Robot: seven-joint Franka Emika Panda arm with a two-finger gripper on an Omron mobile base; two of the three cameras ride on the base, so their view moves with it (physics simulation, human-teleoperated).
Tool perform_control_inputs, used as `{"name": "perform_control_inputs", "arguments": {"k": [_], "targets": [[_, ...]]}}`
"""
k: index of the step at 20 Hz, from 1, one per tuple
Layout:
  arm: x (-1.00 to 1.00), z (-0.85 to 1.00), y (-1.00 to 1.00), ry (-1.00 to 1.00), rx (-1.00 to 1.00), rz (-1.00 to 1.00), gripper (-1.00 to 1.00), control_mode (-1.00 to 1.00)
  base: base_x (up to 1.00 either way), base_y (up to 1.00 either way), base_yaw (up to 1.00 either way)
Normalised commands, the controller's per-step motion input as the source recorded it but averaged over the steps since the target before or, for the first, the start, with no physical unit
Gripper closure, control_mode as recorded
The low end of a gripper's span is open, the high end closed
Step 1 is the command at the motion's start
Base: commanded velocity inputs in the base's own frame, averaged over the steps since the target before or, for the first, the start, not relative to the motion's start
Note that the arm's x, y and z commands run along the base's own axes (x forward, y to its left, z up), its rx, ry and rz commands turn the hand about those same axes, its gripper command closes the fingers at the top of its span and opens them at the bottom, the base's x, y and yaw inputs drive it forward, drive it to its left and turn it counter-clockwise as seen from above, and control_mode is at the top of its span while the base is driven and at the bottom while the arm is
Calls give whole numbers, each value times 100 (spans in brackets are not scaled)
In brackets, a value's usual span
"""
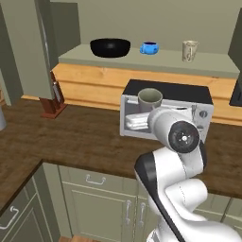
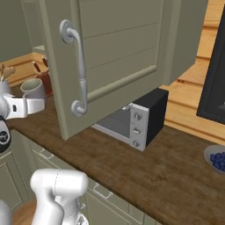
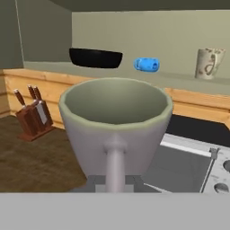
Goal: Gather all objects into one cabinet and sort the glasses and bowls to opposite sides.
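My gripper (image 3: 115,150) is shut on the handle of the grey mug (image 3: 116,121), the handle running up its near side. The grey mug hangs upright in front of the microwave, below the cabinet shelf (image 1: 142,62). On that shelf stand the big black bowl (image 1: 110,47) at the left, the small blue mug (image 1: 149,47) in the middle and the cream cup (image 1: 189,50) at the right. The hand view shows the black bowl (image 3: 95,57), blue mug (image 3: 146,64) and cream cup (image 3: 209,63) above the grey mug's rim. The cabinet door (image 2: 118,57) stands open.
A microwave (image 1: 165,111) sits on the wooden counter (image 1: 71,137) right behind the grey mug. A knife block (image 1: 53,101) stands to the left. The open door's white handle (image 2: 79,70) juts toward the base. A plate of blueberries (image 2: 217,159) lies at the far right.
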Motion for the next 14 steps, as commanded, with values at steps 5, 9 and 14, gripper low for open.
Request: {"name": "perform_control_inputs", "arguments": {"k": [5,9,14], "targets": [[0,21,-13,-17,0,14,100,-100,0,0,0],[3,29,-24,-9,3,12,100,-100,0,0,0],[7,24,-24,0,8,3,100,-100,0,0,0]]}}
